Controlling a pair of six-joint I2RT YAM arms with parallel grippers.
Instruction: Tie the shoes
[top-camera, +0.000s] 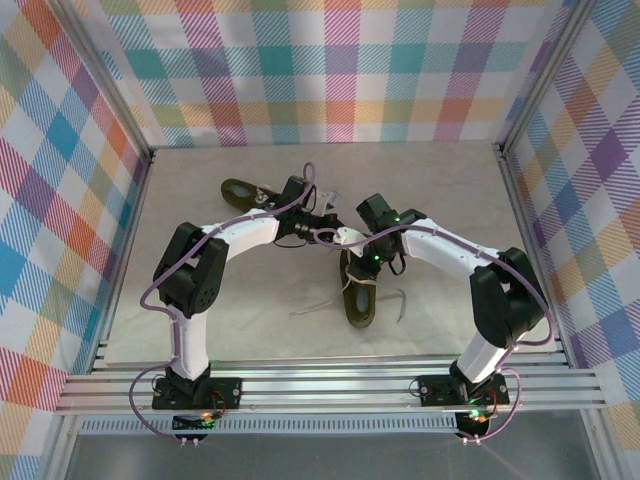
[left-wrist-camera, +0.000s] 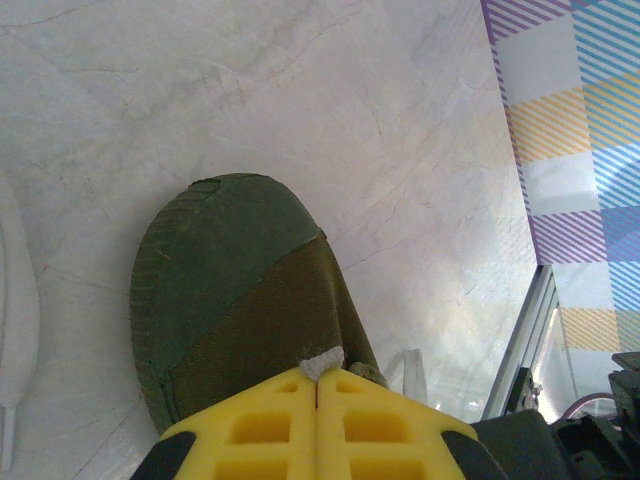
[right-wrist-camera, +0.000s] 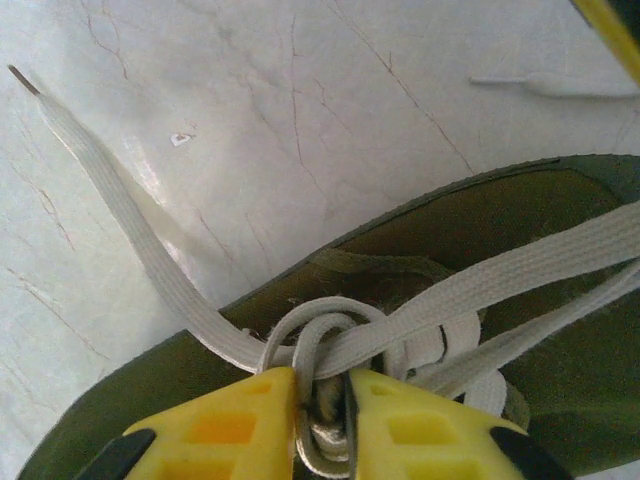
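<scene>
- Left claw (left-wrist-camera: 318, 378): closed on a scrap of lace (left-wrist-camera: 322, 362), over the shoe (left-wrist-camera: 240, 290).
- Right claw (right-wrist-camera: 322, 390): narrow, with the loop (right-wrist-camera: 318, 335) nipped; the free end (right-wrist-camera: 100, 200) is trailed toward 10 o'clock.
- Risk: with so thin a bite, the lace may be lost under tension.
- Risk: by uneven pulling, the shoe may be dragged or the loop undone.

Bright, even light; soft wrist views (glare)
</scene>
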